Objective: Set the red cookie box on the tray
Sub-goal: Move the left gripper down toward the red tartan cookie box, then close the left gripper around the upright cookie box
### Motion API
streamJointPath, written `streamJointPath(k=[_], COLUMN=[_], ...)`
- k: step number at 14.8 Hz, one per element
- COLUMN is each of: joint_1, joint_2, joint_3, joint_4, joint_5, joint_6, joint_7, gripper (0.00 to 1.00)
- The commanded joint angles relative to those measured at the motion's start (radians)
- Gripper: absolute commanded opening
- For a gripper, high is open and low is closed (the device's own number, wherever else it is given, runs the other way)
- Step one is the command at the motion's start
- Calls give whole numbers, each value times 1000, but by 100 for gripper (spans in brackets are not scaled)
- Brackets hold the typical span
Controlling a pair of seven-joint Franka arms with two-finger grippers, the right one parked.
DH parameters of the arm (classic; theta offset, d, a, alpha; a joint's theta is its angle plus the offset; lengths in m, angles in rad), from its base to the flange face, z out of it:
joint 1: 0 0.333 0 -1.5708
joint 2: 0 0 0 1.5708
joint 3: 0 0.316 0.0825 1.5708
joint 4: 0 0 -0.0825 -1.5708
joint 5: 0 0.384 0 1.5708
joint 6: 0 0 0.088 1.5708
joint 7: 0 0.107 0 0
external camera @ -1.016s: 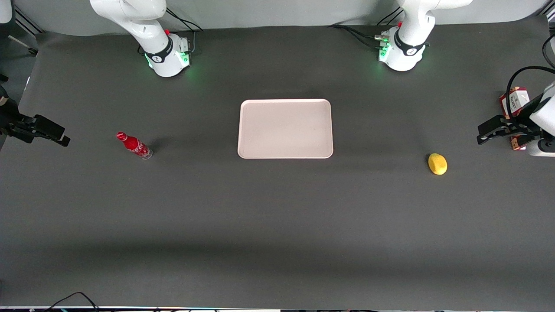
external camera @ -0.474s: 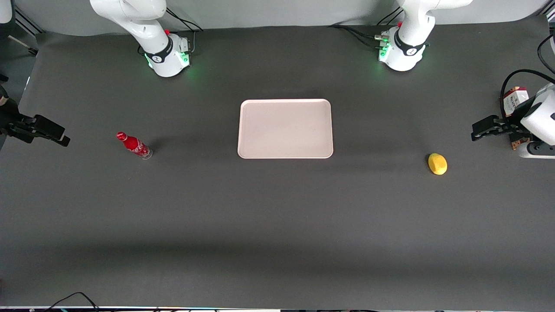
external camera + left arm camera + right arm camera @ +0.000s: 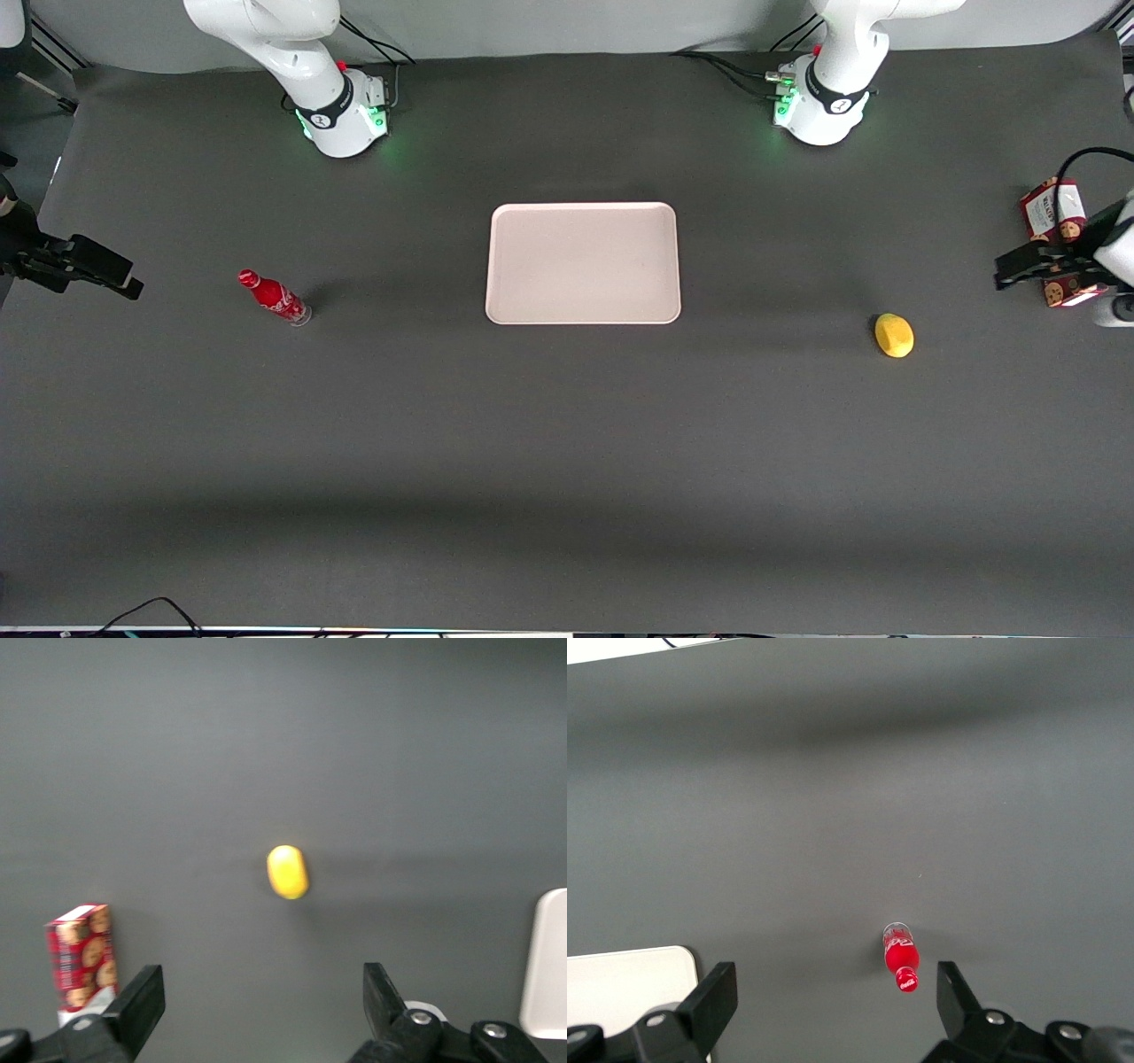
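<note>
Soda bottle [image 3: 273, 297] idle, tray [image 3: 583, 263] bare at mid-table, lemon [image 3: 894, 336] nearer the working arm's end. There the gripper [image 3: 1019, 268], fingers spread wide, hovers by the red cookie box [image 3: 1052, 211] on the table. It's probably light, crushable cardboard, so pinch its narrow sides gently.

The surface [image 3: 567, 461] looks like matt dark grey cloth or mat, smooth and without sheen. The tray [image 3: 583, 263] reads as smooth pale plastic with a dull finish. The box [image 3: 81, 952] is printed cardboard, faintly glossy. The lemon [image 3: 894, 335] has a matt yellow skin. The hand [image 3: 257, 1014], above the surface near the box, wears matt black plastic fingers [image 3: 142, 1003], spread wide.
</note>
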State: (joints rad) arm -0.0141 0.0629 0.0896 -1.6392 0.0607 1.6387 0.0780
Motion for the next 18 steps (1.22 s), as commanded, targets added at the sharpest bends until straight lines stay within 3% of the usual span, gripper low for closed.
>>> streamJointPath(k=[1, 3, 6, 11, 18], joint_1=[5, 5, 22, 126, 311], joint_2=[5, 6, 6, 11, 63], joint_3=[172, 278, 358, 360, 361], joint_4=[-36, -106, -208, -292, -458], joint_5=[18, 1, -27, -27, -53], joint_6=[77, 169, 277, 328, 541], joint_7=[240, 383, 485, 525, 663], gripper=[100, 100, 100, 100, 100])
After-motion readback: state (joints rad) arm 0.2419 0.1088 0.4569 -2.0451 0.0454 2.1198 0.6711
